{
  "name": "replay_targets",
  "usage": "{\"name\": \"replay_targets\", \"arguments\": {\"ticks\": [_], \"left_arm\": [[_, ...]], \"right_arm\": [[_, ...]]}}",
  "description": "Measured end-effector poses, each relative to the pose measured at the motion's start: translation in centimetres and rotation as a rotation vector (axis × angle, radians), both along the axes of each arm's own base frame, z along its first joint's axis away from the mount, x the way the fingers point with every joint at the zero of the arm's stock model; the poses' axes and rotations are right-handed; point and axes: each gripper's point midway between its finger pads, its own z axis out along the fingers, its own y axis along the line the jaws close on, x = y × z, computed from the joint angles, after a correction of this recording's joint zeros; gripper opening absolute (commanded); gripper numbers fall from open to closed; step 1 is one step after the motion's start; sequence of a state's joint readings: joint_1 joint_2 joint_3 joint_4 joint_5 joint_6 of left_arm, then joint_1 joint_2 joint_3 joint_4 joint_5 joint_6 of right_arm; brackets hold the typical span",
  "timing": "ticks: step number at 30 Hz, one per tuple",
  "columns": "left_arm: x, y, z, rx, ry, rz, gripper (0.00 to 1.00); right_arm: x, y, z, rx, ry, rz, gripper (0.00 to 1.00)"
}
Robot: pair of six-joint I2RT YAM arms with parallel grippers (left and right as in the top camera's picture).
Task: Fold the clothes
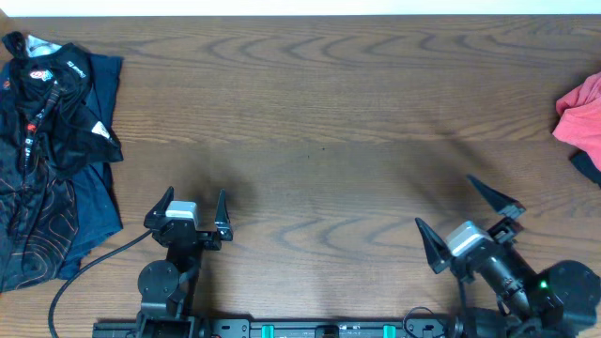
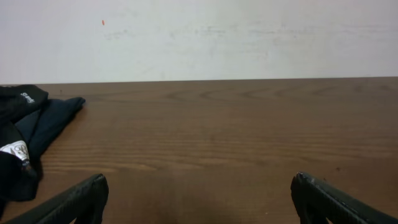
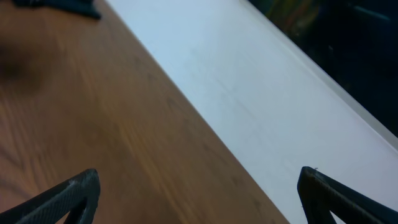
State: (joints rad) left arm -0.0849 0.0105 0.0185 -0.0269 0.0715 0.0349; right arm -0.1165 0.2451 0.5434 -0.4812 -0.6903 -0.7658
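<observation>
The coral-red T-shirt [image 1: 582, 111] lies bunched at the far right edge of the table, mostly cut off by the overhead frame; its lettering and label do not show. My left gripper [image 1: 195, 204] is open and empty near the table's front, left of centre; its fingertips [image 2: 199, 190] show over bare wood in the left wrist view. My right gripper [image 1: 453, 219] is open and empty at the front right, angled toward the far left; its fingertips [image 3: 199, 180] hang over the wood and the wall.
A pile of dark navy and black clothes [image 1: 52, 150] with red and white prints covers the table's left end; it also shows in the left wrist view [image 2: 28, 130]. A dark cloth piece [image 1: 590, 167] lies under the T-shirt. A white wall [image 2: 199, 37] runs behind the wooden table [image 1: 329, 131].
</observation>
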Motion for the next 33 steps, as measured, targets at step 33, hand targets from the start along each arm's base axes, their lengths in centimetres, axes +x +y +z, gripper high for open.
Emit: {"name": "replay_targets", "arguments": {"ticks": [33], "left_arm": [[0.0, 0.0, 0.0, 0.000, 0.000, 0.000, 0.95]], "right_arm": [[4.2, -5.5, -9.0, 0.319, 0.226, -0.401, 0.99]]}}
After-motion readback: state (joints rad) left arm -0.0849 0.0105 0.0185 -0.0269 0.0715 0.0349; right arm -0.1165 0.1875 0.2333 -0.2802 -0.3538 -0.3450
